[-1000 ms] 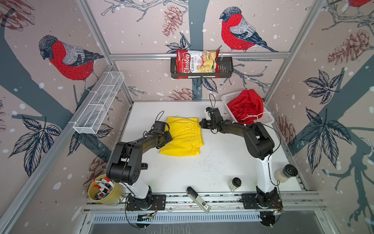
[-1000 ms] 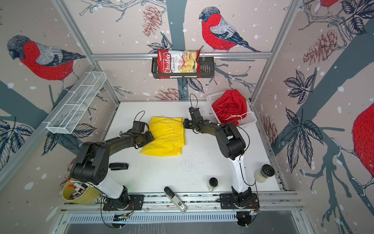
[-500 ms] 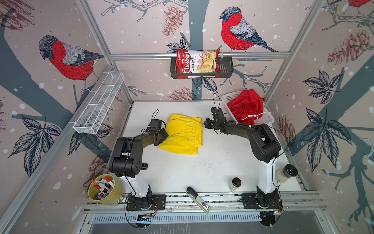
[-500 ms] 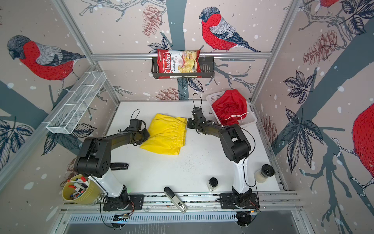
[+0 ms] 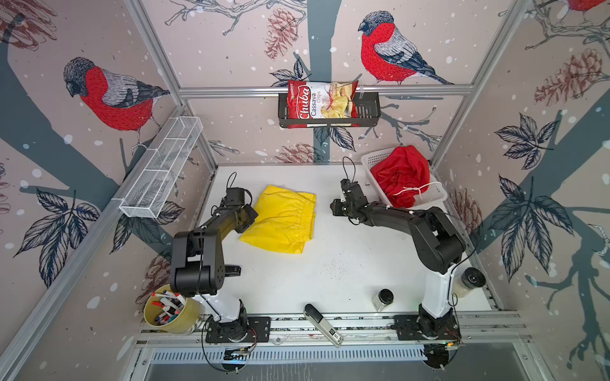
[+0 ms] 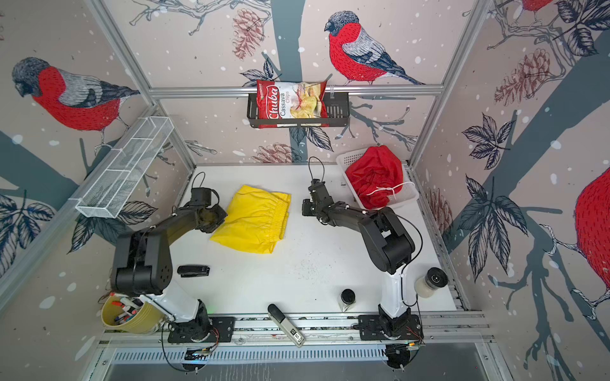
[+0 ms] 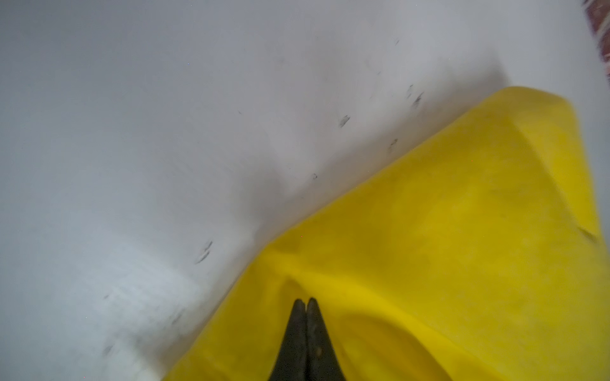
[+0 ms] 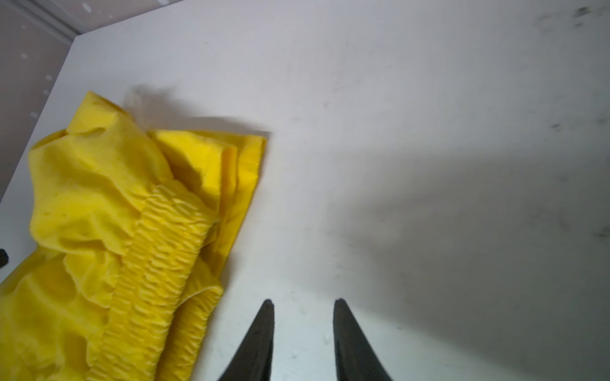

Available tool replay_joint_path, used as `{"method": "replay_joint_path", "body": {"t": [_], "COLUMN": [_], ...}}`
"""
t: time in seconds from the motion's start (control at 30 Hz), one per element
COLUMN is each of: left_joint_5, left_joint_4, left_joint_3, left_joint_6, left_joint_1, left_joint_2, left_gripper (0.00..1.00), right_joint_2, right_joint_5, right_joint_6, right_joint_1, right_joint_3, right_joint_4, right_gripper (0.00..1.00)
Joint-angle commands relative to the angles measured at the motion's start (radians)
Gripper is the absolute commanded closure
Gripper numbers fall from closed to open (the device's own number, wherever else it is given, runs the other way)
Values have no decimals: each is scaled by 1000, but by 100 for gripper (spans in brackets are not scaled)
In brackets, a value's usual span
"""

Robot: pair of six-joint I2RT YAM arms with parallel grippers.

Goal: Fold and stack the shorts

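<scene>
left arm stretches low across the worktop, left jaws clenched on a pucker at the edge of the yellow shorts. right arm reaches in from the opposite side, right jaws parted over bare worktop just beside the gathered waistband. the bag in the black rack reads "chuba cassava chips". the yellow shorts lie folded mid-worktop. the red shorts, white drawstring showing, sit bunched in a white basket.
</scene>
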Motion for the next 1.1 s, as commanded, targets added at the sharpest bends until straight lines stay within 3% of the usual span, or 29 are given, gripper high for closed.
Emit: {"method": "replay_joint_path", "body": {"t": [0.0, 0.1, 0.2, 0.47, 0.63, 0.83, 1.07], "left_joint_5": [-5, 8, -25, -85, -82, -99, -81], "left_joint_4": [-29, 33, 39, -30, 4, -102, -144], "left_joint_3": [-35, -57, -17, 134, 189, 377, 555], "left_joint_6": [3, 19, 45, 77, 49, 44, 26], "left_joint_1": [-14, -81, -147, -177, -176, -110, 48], "left_joint_2": [-100, -158, -112, 154, 233, 407, 551], "left_gripper": [58, 45, 40, 38, 38, 38, 37], "right_joint_2": [3, 14, 9, -39, -28, -5, 43], "right_joint_5": [26, 13, 6, 15, 1, 35, 21], "right_joint_6": [-24, -14, 4, 13, 28, 1, -2], "right_joint_1": [20, 29, 31, 15, -2, -4, -17], "right_joint_3": [-1, -12, -35, -107, -119, -97, -57], "right_joint_4": [-10, -10, -2, 11, 19, -4, -14], "right_gripper": [67, 66, 65, 64, 63, 63, 63]}}
